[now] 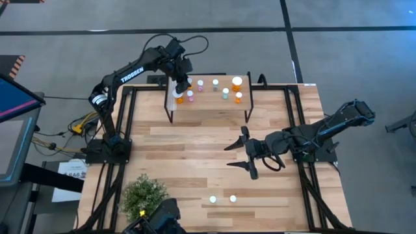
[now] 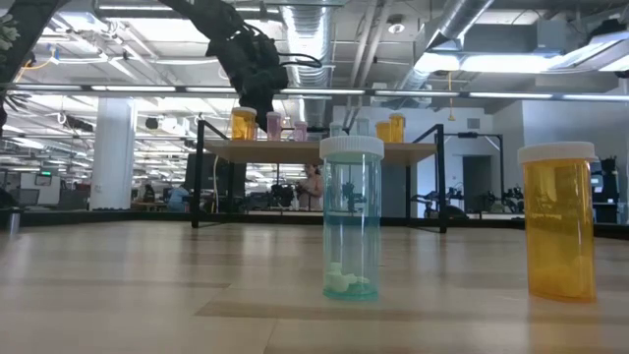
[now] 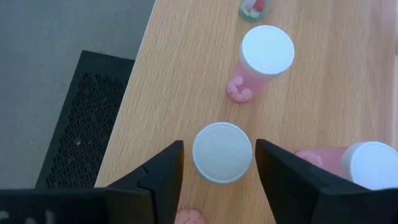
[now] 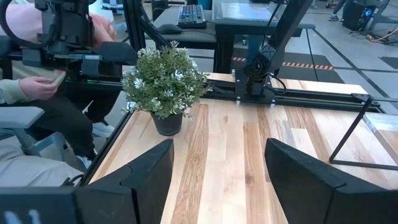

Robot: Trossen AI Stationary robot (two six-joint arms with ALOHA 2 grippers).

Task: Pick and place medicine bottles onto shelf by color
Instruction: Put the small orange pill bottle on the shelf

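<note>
The left gripper [image 3: 217, 163] hangs over the left end of the shelf [image 1: 208, 107]. A white-capped orange bottle [image 3: 222, 152] stands upright between its fingers [image 3: 163, 171]. A narrow gap shows on each side of the cap, so the jaws are released and touch nothing. Two pink bottles [image 3: 266, 55] stand just beside it in the left wrist view, and part of a green one [image 3: 253, 7] shows beyond.

Shelf count, high view: eight bottles. These are two orange [image 1: 179, 97] at the left end, pink ones next, green [image 1: 225, 93] right of centre, and two orange [image 1: 237, 83] at the right end.

Table count: two bottles at the near edge, one teal [image 2: 352, 218] and one orange [image 2: 559, 220], both upright.

The right gripper [image 1: 242, 155] waits at mid-table, jaws spread wide and empty. One plant [image 4: 165, 84] stands at the table's near left corner.
</note>
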